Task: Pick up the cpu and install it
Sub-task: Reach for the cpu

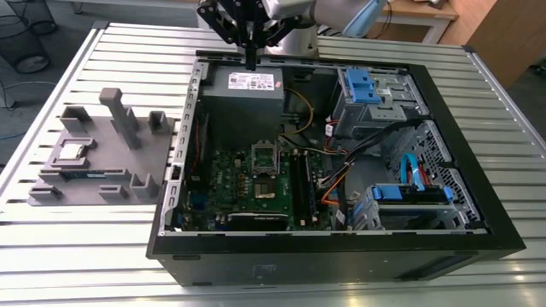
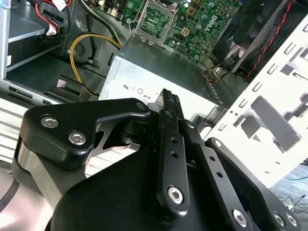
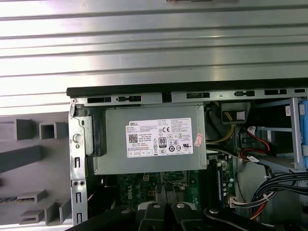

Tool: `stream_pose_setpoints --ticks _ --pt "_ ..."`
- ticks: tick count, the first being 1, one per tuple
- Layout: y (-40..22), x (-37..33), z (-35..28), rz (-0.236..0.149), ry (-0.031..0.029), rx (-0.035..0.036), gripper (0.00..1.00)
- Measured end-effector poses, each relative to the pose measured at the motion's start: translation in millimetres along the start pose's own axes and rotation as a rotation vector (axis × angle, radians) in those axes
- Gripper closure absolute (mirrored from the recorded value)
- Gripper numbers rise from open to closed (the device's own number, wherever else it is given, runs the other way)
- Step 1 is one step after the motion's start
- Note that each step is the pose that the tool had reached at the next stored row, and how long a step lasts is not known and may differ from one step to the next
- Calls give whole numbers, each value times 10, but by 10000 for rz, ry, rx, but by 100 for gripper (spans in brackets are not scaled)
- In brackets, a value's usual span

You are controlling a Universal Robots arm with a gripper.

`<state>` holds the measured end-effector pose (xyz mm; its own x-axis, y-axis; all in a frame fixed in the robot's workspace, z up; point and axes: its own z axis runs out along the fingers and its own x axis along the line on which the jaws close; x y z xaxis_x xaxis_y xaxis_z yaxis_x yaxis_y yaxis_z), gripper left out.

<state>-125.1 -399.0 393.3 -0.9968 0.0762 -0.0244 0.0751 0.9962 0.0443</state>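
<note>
Cpu (image 1: pixel 71 151) sits in grey tray (image 1: pixel 119 163) while hand (image 1: pixel 250 62), closed on nothing, hovers above computer case (image 1: pixel 341 259).

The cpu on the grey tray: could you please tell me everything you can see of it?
The cpu is a small, flat square chip with a shiny silver metal top. It lies flat, top up, in a square pocket of the grey tray, at the exterior view's left, outside the computer case. A green memory stick lies apart from it in a neighbouring slot. Nothing but the tray touches it; the hand hangs over the case, well away.
</note>
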Motion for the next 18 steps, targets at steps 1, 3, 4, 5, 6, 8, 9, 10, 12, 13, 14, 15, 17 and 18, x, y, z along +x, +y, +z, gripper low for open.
stream_pose_setpoints --ticks 1,3,4,5,6,8,9,10,12,13,14,15,17,18 --pt "-1 12 0 0 0 0 89" --pt "-3 44 -1 0 0 -1 89" --pt "-4 59 -1 -1 0 -1 89" --pt "-5 72 -2 0 0 0 89" --pt "-6 85 -2 0 0 -1 89" --pt "-8 108 -3 1 0 0 89" --pt "-9 120 -3 0 0 0 89" --pt "-10 130 -3 0 -1 -1 89" --pt "-11 153 -4 0 0 0 89" --pt "-12 167 -4 0 0 0 89" --pt "-13 180 -5 -1 0 0 89" --pt "-14 194 -5 -1 0 0 89" --pt "-16 223 -6 0 0 0 89" --pt "-18 237 -6 0 0 0 89"
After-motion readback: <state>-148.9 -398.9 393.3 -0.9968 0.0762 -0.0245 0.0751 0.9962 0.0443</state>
